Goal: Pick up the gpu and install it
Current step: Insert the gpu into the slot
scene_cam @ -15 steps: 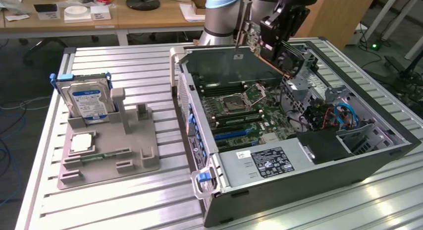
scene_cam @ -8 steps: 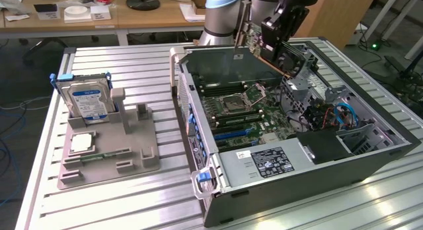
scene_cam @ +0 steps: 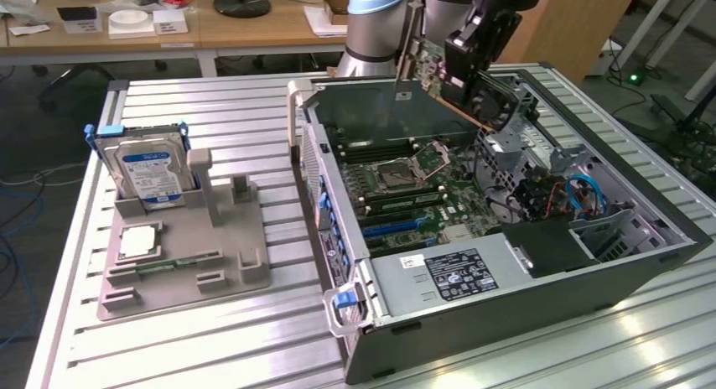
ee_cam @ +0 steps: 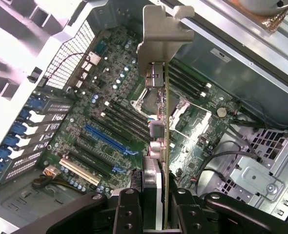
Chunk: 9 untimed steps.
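The gpu (scene_cam: 434, 66) is a thin card with a silver bracket (scene_cam: 405, 58) at one end. It hangs tilted above the back of the open computer case (scene_cam: 638, 263). My gripper (scene_cam: 475, 49) is shut on it from above. In the wrist view the gpu (ee_cam: 166, 122) is seen edge-on, its bracket (ee_cam: 161, 36) pointing away from me. My gripper (ee_cam: 158, 214) clamps the card's near edge between its black fingers (ee_cam: 129, 209). The motherboard (ee_cam: 105, 107) lies below, and its blue slot (ee_cam: 110, 139) sits off to one side of the card.
A grey fixture tray (scene_cam: 224, 272) on the exterior view's left holds a hard drive (scene_cam: 151, 171), a CPU chip (scene_cam: 140, 241) and a memory stick (scene_cam: 179, 261). Inside the case are a power supply (scene_cam: 448, 276), cables (scene_cam: 582, 196) and a drive cage (scene_cam: 515, 142).
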### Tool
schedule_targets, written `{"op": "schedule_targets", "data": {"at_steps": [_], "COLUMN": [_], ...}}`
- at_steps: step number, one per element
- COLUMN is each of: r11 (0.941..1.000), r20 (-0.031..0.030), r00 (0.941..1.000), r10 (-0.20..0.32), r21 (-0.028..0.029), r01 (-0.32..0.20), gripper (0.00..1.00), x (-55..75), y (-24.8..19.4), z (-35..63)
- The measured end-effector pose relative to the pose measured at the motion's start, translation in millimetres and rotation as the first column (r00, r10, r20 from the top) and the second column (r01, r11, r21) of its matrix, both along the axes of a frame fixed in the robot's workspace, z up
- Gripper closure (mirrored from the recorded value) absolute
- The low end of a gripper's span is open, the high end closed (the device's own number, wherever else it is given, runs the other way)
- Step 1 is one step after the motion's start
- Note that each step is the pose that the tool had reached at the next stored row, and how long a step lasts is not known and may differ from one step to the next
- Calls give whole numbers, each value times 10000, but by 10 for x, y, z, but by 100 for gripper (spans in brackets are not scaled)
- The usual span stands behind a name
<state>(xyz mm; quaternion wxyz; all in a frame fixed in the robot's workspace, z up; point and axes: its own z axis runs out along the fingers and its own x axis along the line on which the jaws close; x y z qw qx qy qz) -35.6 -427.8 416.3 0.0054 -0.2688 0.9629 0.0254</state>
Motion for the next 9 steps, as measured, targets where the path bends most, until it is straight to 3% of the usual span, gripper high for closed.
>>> {"op": "schedule_targets", "data": {"at_steps": [9], "r11": [9990], "r20": [0], "r00": [9990], "r10": [443], "r21": [-1], "r01": [-443], "gripper": [72], "x": [0], "y": [-22], "z": [0]}}
